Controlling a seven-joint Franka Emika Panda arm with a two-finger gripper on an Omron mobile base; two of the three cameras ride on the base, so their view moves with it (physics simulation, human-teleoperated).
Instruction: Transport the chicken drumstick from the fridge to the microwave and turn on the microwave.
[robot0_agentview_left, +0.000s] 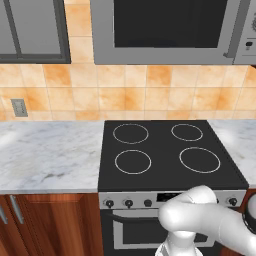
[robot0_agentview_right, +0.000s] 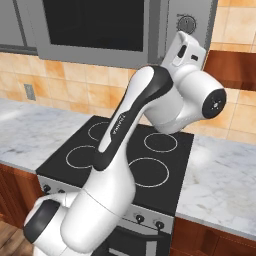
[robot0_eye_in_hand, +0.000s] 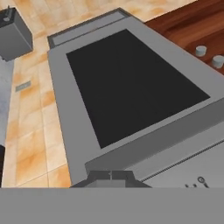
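— Where's the microwave (robot0_agentview_left: 170, 30)?
— Top of frame, door shut, above the stove (robot0_agentview_left: 170, 150).
— Fingers (robot0_eye_in_hand: 111, 177)?
— Clenched, empty, probably raised at the panel (robot0_agentview_right: 187, 22) to press start.

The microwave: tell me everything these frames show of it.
The microwave is a wide grey box mounted on the wall above the black stovetop, beside a glass-fronted wall cabinet. Its dark window door looks shut, with a vertical grey handle bar at the door's right edge. The button panel sits on the right with a round dial. The hand view looks along the door from close by. Whether anything touches it cannot be told.
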